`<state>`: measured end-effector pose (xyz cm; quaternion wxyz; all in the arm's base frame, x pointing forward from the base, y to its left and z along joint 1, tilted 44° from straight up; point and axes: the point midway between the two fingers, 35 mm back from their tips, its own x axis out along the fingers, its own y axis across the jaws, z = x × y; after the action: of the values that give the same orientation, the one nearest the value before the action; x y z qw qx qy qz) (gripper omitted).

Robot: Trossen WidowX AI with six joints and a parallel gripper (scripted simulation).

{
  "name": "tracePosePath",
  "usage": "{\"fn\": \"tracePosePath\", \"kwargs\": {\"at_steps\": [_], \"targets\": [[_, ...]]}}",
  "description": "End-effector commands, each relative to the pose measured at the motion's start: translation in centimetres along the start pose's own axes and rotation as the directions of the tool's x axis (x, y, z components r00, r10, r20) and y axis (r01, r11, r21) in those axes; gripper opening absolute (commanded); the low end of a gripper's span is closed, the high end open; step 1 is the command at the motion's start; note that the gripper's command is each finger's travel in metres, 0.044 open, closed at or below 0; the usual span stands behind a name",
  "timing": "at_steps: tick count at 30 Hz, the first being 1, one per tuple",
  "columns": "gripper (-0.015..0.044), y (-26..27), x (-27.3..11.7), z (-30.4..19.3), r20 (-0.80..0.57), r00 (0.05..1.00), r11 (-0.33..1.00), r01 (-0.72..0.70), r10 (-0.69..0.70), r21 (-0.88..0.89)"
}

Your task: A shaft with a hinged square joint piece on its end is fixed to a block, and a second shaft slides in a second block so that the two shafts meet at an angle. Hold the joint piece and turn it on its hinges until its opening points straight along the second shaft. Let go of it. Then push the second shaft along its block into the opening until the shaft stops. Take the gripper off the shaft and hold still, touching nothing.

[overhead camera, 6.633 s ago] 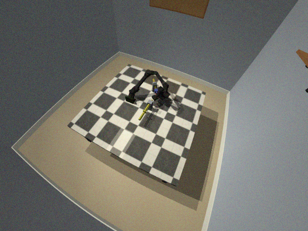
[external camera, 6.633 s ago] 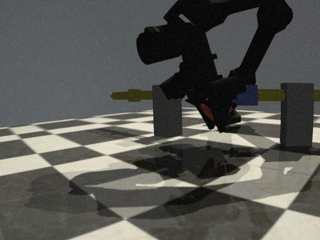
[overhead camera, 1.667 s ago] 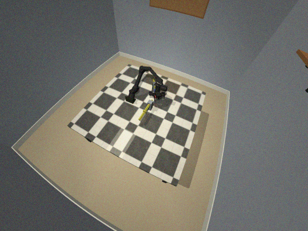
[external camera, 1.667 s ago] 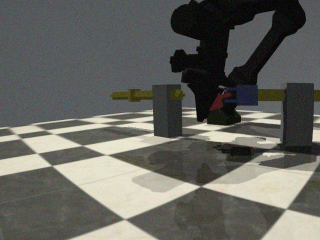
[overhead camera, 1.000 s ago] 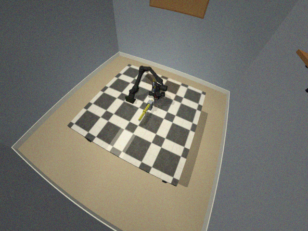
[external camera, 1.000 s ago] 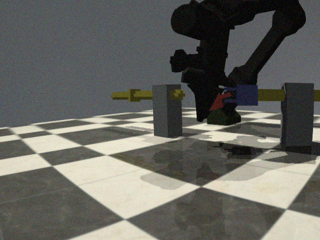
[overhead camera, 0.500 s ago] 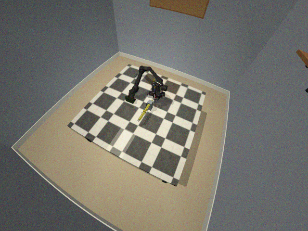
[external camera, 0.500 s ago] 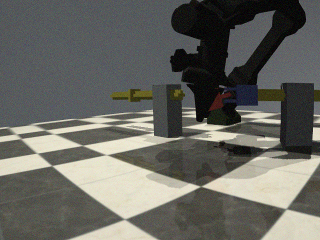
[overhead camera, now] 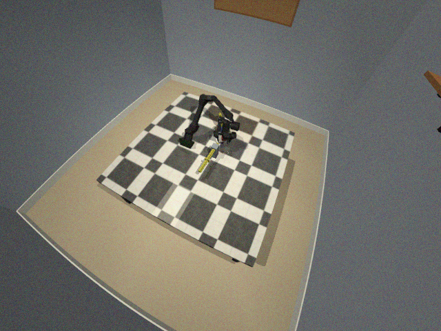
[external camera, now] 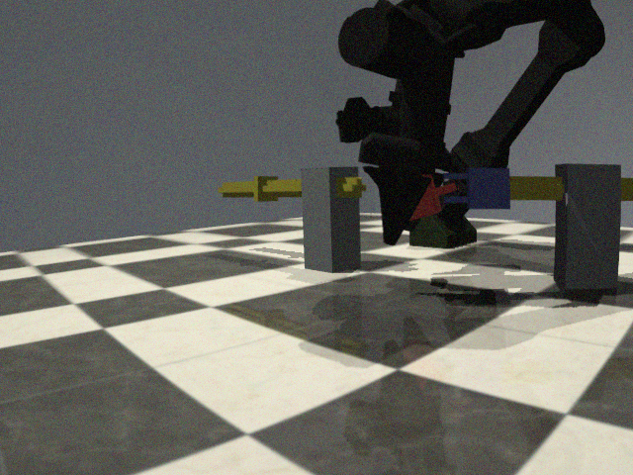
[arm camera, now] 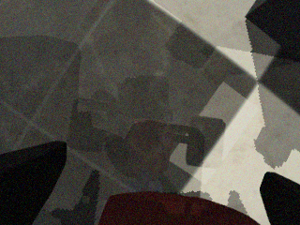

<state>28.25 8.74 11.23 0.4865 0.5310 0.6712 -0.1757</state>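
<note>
The fixed yellow shaft passes through the right grey block and ends in a blue fork. The red joint piece is hinged there; its opening direction is hard to tell, as a black finger partly hides it. The second yellow shaft runs through the left grey block, its collar on the far side. Its end is short of the red piece, with a gap between. My gripper points down at the red piece and is open; the red piece shows between the spread fingers, unheld.
The left block stands close beside the gripper, and the blue fork is close on the other side. The arm's base stands behind the shafts on the checkered table top.
</note>
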Motion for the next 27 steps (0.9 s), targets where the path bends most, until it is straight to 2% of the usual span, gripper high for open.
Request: {"fn": "tracePosePath", "kwargs": {"at_steps": [1, 9, 16, 27], "targets": [[0.0440, 0.0, 0.0, 0.0, -0.005, 1.000, 1.000, 0.002, -0.002, -0.001], [0.0440, -0.7, -0.8, 0.3, -0.233, 0.971, 0.999, 0.042, -0.046, -0.022], [0.0440, -0.3, -2.3, 0.9, -0.432, 0.902, 1.000, -0.015, 0.014, 0.001], [0.0440, -0.3, -2.8, 1.1, -0.430, 0.902, 0.999, -0.032, 0.039, 0.023]]}}
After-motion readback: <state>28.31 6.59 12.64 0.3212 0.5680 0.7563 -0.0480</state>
